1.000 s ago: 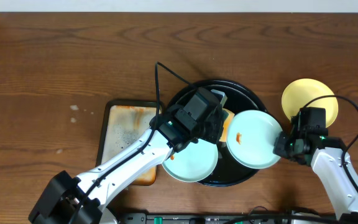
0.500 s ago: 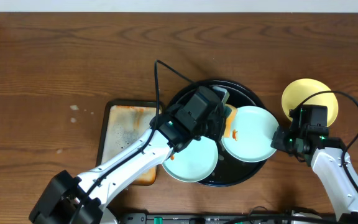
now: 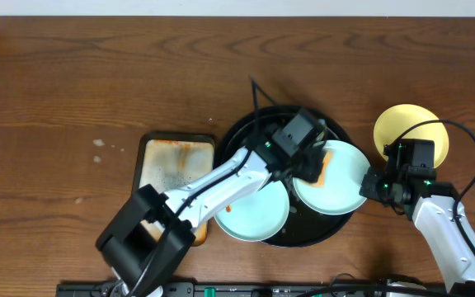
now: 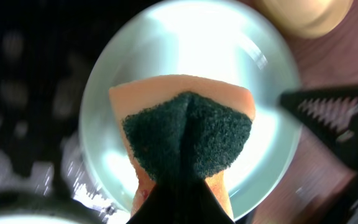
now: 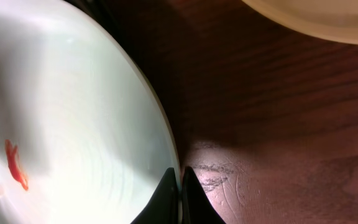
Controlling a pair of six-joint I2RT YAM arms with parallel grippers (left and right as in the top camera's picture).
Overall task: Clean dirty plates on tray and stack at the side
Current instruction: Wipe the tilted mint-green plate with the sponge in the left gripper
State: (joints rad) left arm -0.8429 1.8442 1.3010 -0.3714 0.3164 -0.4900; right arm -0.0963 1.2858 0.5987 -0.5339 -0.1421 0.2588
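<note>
Mint-green plate (image 3: 343, 183) lies directly under the left pincer (image 3: 312, 169), clamped on the sponge (image 4: 185, 134); the right pincer (image 5: 180, 177) pinches its rim at the tray's (image 3: 303, 239) right edge.

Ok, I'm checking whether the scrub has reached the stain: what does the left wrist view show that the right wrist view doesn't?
Only the left wrist: the sponge, dark scouring face toward the camera, pinched in the left pincer over the mint-green plate. Only the right wrist: the orange smear on that plate. Both: that plate, the yellow plate at the edge, and the right pincer at the mint-green rim.
</note>
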